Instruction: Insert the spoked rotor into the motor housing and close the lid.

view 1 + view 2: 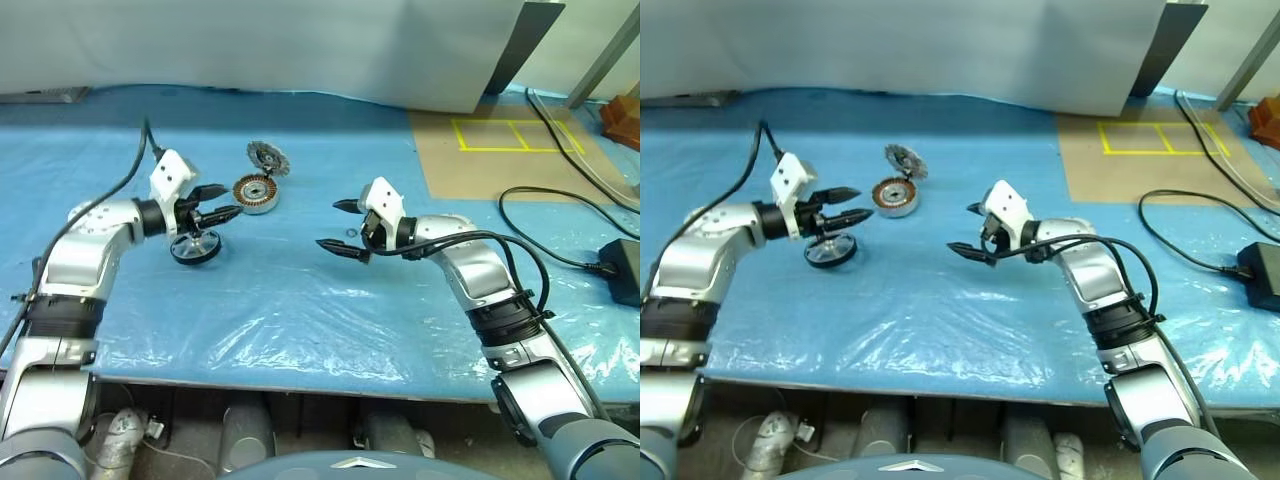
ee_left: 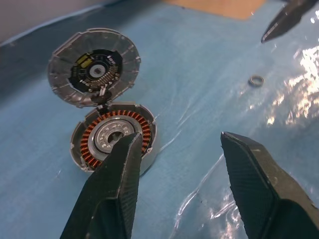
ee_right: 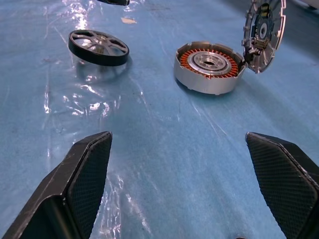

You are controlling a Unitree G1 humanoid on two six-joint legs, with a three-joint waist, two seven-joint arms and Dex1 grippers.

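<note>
This looks like a robotics lab or test workshop. A workbench (image 1: 300,330) is covered in blue plastic sheeting, with a brown board (image 1: 500,150) marked in yellow tape (image 1: 515,135), loose black cables (image 1: 560,215) and a power adapter (image 1: 622,268) lying on it. Disassembled motor parts (image 1: 262,180) sit out, and a plain pale panel (image 1: 280,45) stands behind.

Between our right gripper's (image 3: 179,184) wide-spread fingers (image 3: 82,172) we see the blue sheet (image 3: 164,149), the spoked rotor (image 3: 98,47) lying flat on it, and well apart the motor housing (image 3: 209,67) showing copper windings, its lid (image 3: 263,32) standing tilted against the rim
</note>
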